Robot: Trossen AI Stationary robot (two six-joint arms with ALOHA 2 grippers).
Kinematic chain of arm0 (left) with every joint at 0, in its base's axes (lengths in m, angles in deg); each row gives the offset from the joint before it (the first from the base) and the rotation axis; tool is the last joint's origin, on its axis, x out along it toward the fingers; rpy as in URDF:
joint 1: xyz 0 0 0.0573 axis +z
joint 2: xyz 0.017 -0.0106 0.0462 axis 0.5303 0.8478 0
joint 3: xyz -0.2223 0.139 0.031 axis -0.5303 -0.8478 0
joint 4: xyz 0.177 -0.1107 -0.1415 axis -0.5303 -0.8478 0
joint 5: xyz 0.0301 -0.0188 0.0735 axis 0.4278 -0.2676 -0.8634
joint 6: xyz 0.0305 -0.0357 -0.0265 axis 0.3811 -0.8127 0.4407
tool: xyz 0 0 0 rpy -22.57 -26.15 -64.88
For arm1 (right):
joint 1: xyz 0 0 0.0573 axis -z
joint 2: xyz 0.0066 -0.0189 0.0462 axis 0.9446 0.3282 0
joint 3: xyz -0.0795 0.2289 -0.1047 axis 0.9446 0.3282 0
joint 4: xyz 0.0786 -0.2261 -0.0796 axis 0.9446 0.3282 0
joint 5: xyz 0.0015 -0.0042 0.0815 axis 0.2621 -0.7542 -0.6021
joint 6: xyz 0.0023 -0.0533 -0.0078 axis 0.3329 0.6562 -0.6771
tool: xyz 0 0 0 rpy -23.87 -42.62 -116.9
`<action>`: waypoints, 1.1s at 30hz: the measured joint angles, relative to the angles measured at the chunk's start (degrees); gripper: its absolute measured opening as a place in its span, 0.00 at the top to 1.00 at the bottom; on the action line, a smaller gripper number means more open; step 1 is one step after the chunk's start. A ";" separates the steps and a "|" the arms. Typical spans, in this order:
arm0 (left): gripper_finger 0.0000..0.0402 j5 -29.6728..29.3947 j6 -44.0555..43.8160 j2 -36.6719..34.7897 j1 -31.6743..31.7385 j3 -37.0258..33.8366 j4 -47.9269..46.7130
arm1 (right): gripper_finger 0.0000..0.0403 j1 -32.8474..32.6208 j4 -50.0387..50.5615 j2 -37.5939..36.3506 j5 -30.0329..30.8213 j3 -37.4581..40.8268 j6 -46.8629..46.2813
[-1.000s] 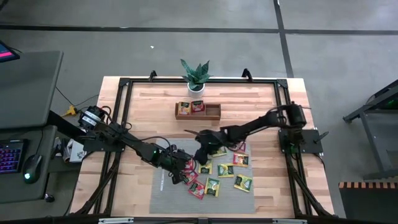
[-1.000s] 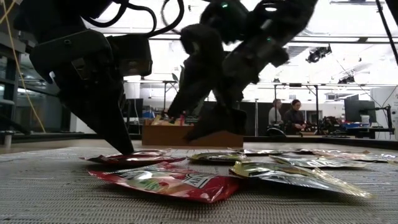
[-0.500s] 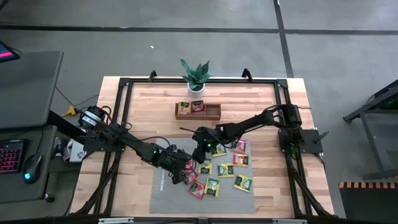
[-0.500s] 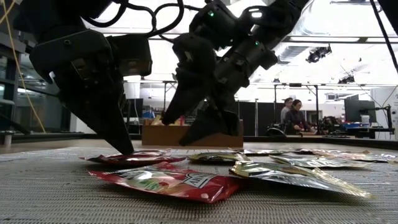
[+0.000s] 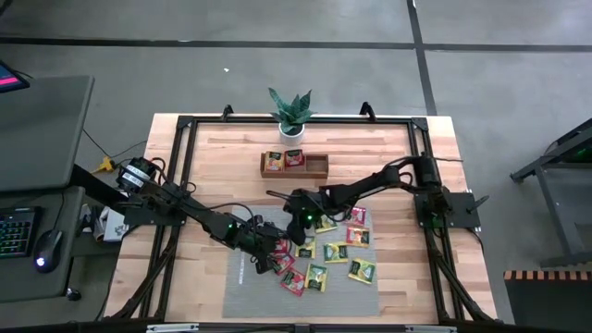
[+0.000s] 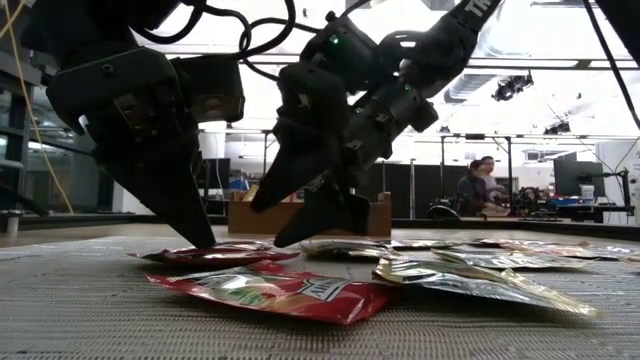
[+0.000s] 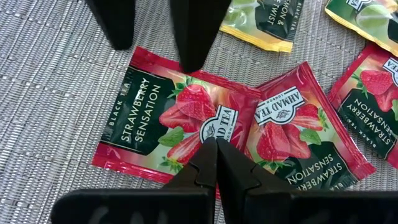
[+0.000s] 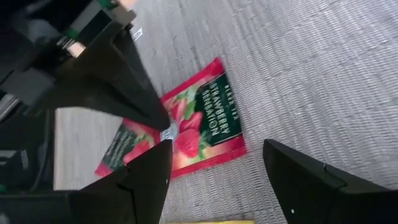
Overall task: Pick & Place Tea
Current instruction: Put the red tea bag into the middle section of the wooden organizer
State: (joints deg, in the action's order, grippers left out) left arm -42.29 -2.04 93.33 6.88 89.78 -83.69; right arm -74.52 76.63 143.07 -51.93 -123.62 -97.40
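Note:
Several tea sachets, red, yellow and green, lie spread on the grey ribbed mat (image 5: 242, 270). My left gripper (image 7: 211, 144) is shut, its tips down on a red strawberry sachet (image 7: 155, 118) that lies flat on the mat and touches a second red one (image 7: 298, 137). My right gripper (image 8: 217, 146) is open and hangs low over the same sachet's far edge (image 8: 205, 118), facing my left gripper (image 6: 200, 238). The low view shows my right gripper (image 6: 268, 225) slanting down just above the mat. My left gripper presses its shut fingertips down on the face of the red sachet (image 7: 208, 134), near the edge beside the second red sachet. The fingers slant down from the table's left. The sachet lies flat on the mat. My right gripper has one fingertip (image 7: 193, 59) at the sachet's far edge; I cannot tell whether it touches.
The brown wooden tray (image 5: 317, 166) stands toward the far edge with sachets in its left and middle compartments. A potted plant (image 5: 291, 111) sits behind it. More sachets (image 5: 338, 254) lie to the right on the mat. Black frame rails run along the table edges.
My right gripper has come down toward the mat and toward the red sachet under my left gripper, rolling a little as it sank, and has stayed open. My left gripper and the sachets have kept still.

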 joint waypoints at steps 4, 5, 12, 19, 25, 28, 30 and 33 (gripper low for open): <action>1.00 0.01 0.18 0.00 0.02 0.00 0.02 | 0.39 -0.38 0.06 0.04 -3.02 0.00 0.17; 1.00 0.00 0.18 0.00 0.02 0.00 0.02 | 0.39 -0.49 -0.05 0.08 -3.89 0.02 0.16; 1.00 -0.26 0.20 0.02 0.02 0.00 0.24 | 0.39 -0.98 -1.14 0.11 -2.03 0.06 -0.10; 1.00 -0.44 0.26 0.04 0.02 -0.07 0.92 | 0.39 -0.87 -3.65 0.15 -0.06 0.07 -1.58; 1.00 -0.44 1.05 0.04 0.04 -0.07 1.06 | 0.40 -0.87 -3.26 0.15 0.52 0.07 -2.98; 1.00 -0.44 1.07 0.04 0.04 -0.04 1.09 | 0.46 -0.87 -3.21 0.15 1.86 0.07 -3.82; 1.00 -0.44 1.05 0.04 0.04 -0.04 1.09 | 0.52 -0.87 -3.19 0.15 3.22 0.07 -4.39; 1.00 -0.43 1.05 0.04 0.04 -0.04 1.09 | 0.61 -0.87 -2.90 0.15 4.92 0.07 -4.61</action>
State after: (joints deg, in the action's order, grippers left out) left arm -42.72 -0.99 93.37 6.92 89.74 -82.59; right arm -75.40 73.73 143.22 -47.01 -123.55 -102.02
